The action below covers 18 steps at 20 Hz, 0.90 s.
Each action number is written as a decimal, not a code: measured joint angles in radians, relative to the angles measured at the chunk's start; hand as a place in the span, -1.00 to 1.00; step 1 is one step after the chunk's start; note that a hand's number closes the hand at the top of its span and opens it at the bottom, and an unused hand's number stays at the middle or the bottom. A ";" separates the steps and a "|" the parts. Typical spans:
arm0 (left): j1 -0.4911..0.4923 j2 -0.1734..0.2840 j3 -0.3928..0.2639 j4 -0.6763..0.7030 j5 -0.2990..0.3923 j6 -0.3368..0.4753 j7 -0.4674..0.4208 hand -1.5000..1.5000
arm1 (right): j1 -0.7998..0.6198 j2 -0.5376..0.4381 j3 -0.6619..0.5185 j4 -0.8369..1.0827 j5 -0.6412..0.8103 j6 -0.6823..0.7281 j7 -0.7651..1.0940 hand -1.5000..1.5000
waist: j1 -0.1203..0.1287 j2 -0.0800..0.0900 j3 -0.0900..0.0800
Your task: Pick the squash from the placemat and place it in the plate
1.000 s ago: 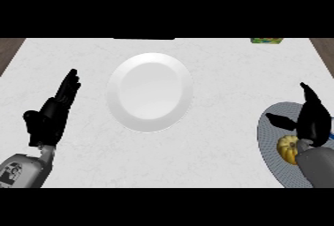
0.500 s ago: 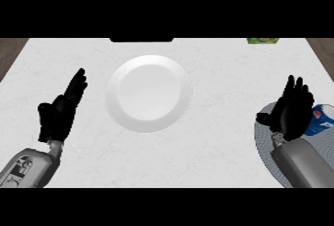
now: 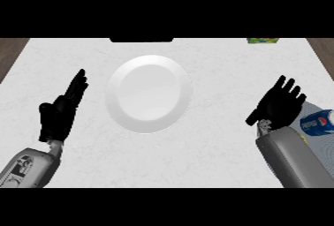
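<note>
Since a moment ago the right hand has drifted a little up and away from the placemat's middle, while the left hand has barely shifted. That left hand stands open, fingers straight and pointing away, holding nothing. Just to its right lies the white plate, bare. Well right of the plate, the right hand is spread wide and empty. Beside its wrist shows the placemat's edge; the squash I cannot see.

A blue can at the right edge reads "PEPSI".
</note>
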 measured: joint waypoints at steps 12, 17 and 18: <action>-0.007 -0.018 0.016 0.016 -0.011 -0.002 -0.003 0.00 | -0.007 0.067 -0.172 -0.065 -0.018 0.243 0.024 -1.00 | -0.001 0.004 0.004; 0.001 -0.013 0.027 0.017 -0.010 -0.019 -0.011 0.00 | 0.033 0.083 -0.239 -0.071 -0.009 0.302 0.010 -1.00 | 0.002 0.005 0.004; 0.001 -0.016 0.028 0.021 -0.012 -0.019 -0.014 0.00 | 0.047 0.088 -0.249 -0.078 -0.005 0.312 0.008 -1.00 | 0.001 0.006 0.004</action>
